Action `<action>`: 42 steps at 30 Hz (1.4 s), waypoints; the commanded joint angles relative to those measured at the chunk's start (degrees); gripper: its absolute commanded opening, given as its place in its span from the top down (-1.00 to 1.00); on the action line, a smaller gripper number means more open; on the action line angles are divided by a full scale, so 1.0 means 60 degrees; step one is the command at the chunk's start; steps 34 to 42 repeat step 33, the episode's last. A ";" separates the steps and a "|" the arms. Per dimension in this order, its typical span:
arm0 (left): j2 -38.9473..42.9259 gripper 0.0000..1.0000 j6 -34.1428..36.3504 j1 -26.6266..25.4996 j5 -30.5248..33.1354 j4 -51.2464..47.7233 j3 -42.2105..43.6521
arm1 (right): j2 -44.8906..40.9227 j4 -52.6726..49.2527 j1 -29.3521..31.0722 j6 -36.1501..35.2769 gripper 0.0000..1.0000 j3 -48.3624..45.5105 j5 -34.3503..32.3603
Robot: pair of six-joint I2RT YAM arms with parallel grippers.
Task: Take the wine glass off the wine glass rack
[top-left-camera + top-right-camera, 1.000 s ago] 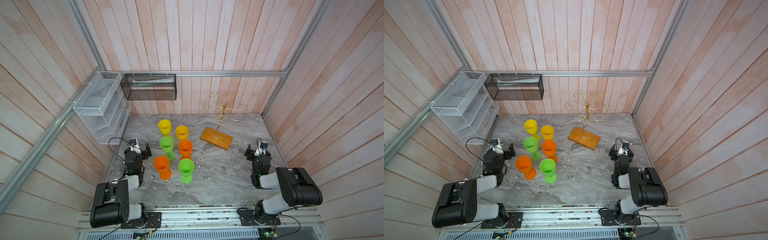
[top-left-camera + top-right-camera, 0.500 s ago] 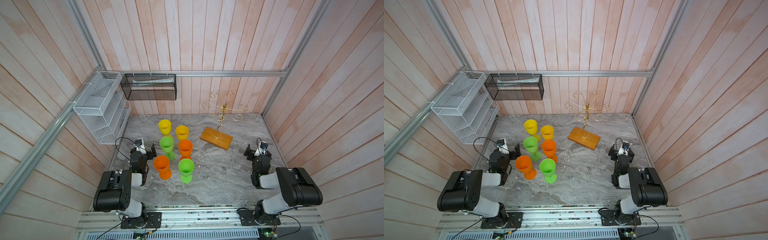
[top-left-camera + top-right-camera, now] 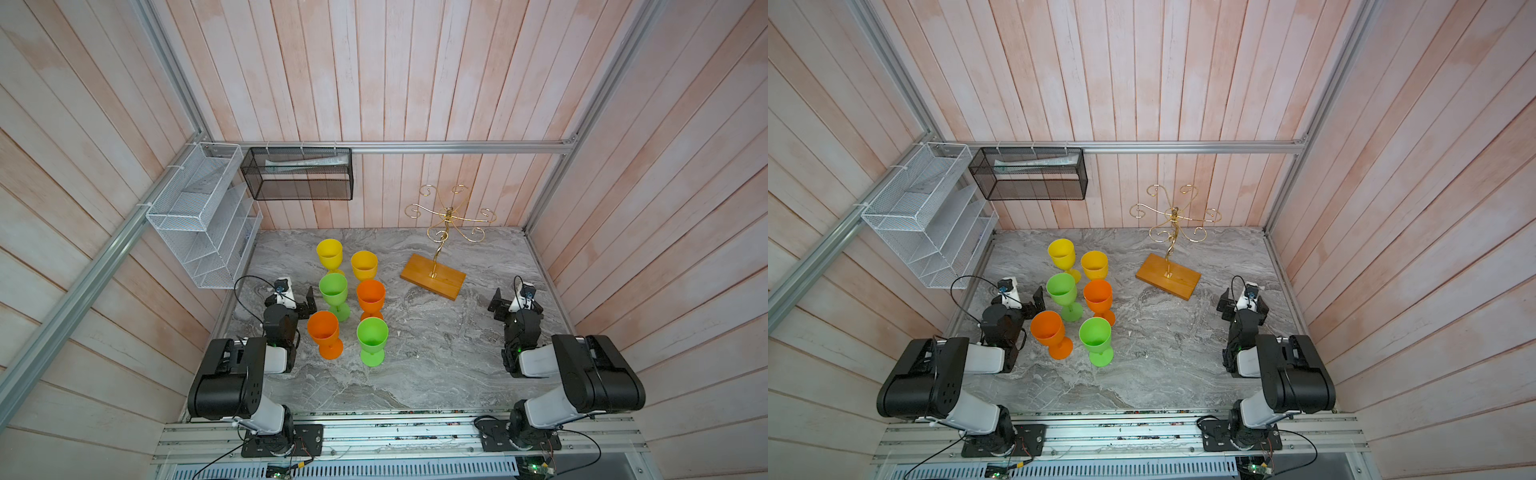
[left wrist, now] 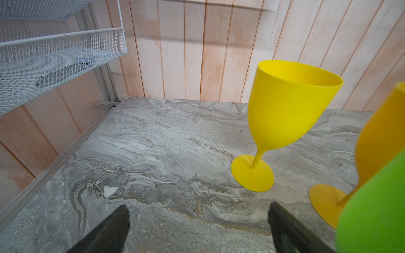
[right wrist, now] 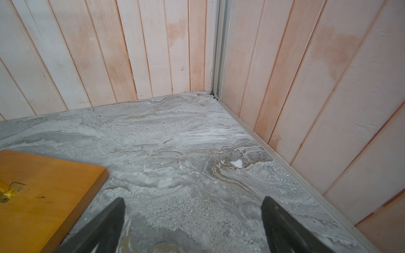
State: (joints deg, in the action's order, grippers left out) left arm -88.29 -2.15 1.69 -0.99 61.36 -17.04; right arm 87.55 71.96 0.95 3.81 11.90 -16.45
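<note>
The wine glass rack (image 3: 449,215) (image 3: 1173,215) stands at the back right on its wooden base (image 3: 432,276) (image 5: 43,197). Its gold curled arms carry nothing. Several plastic wine glasses stand upright on the table left of it, among them a yellow one (image 3: 329,253) (image 4: 289,109), a green one (image 3: 333,289) and an orange one (image 3: 323,328). My left gripper (image 3: 299,301) (image 3: 1027,305) (image 4: 197,207) is open and empty, low beside the green glass. My right gripper (image 3: 515,305) (image 3: 1244,307) (image 5: 192,199) is open and empty near the right wall, in front of the base's corner.
A white wire-mesh shelf (image 3: 199,216) hangs on the left wall and a black mesh basket (image 3: 297,174) on the back wall. The marble tabletop (image 3: 436,353) is walled in on three sides by wooden panels and aluminium rails.
My left gripper has slid to the right, from the left wall towards the group of glasses. The right arm has stayed where it was.
</note>
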 commanded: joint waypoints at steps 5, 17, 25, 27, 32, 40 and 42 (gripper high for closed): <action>-0.0013 -1.00 0.0124 -0.0032 0.0151 0.0305 0.0042 | -0.0056 -0.0115 0.0003 -0.0020 -0.96 0.0168 -0.0077; -0.0010 -1.00 0.0117 -0.0033 0.0139 0.0320 0.0067 | -0.0049 -0.0143 -0.0011 -0.0006 -0.96 0.0170 -0.0043; -0.0011 -1.00 0.0124 -0.0024 0.0145 0.0320 0.0069 | -0.0050 -0.0170 -0.0079 0.0069 -0.96 0.0195 0.0082; -0.0012 -1.00 0.0124 -0.0030 0.0149 0.0318 0.0071 | -0.0046 -0.0188 -0.0082 0.0067 -0.95 0.0186 0.0096; -0.0016 -1.00 0.0126 -0.0033 0.0149 0.0320 0.0071 | -0.0049 -0.0188 -0.0091 0.0070 -0.96 0.0198 0.0101; -0.0012 -1.00 0.0124 -0.0030 0.0147 0.0323 0.0071 | -0.0045 -0.0192 -0.0098 0.0062 -0.96 0.0194 0.0107; -0.0012 -1.00 0.0124 -0.0030 0.0147 0.0323 0.0071 | -0.0045 -0.0192 -0.0098 0.0062 -0.96 0.0194 0.0107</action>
